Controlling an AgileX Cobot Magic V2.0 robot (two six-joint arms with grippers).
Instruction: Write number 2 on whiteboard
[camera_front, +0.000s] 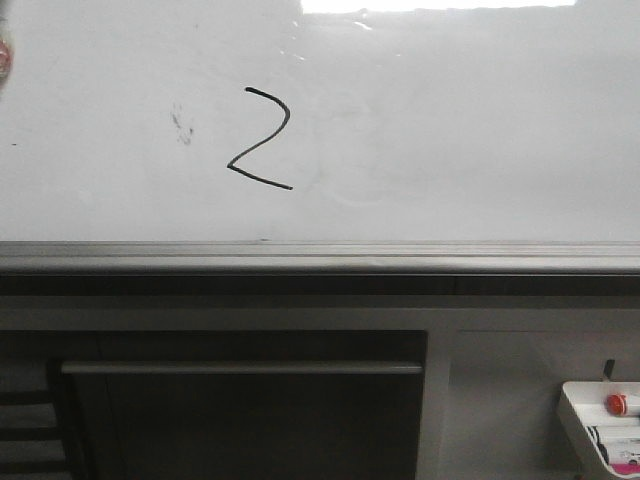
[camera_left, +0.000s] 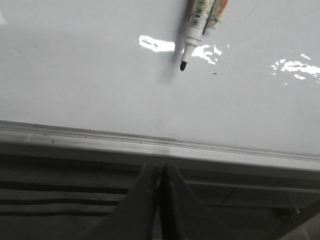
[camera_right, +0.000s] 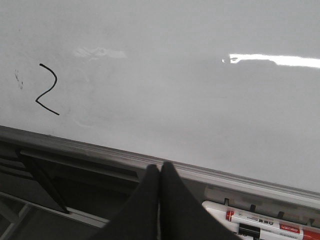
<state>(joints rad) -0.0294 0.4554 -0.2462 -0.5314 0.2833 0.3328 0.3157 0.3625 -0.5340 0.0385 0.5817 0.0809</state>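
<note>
On the whiteboard (camera_front: 450, 150), left of centre, number 2 (camera_front: 260, 140) drawn in black, just right of a dark smudge (camera_front: 182, 124). Left gripper (camera_left: 160, 172) and right gripper (camera_right: 159, 172): fingers pressed together, holding nothing. An uncapped marker (camera_left: 192, 27) shows in the left wrist view.

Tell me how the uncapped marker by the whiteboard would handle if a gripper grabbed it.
The marker looks like a stiff plastic barrel, probably light. Its round, glossy body may slip between fingers and would likely roll if set down. The exposed black tip would smear the whiteboard on contact.
</note>
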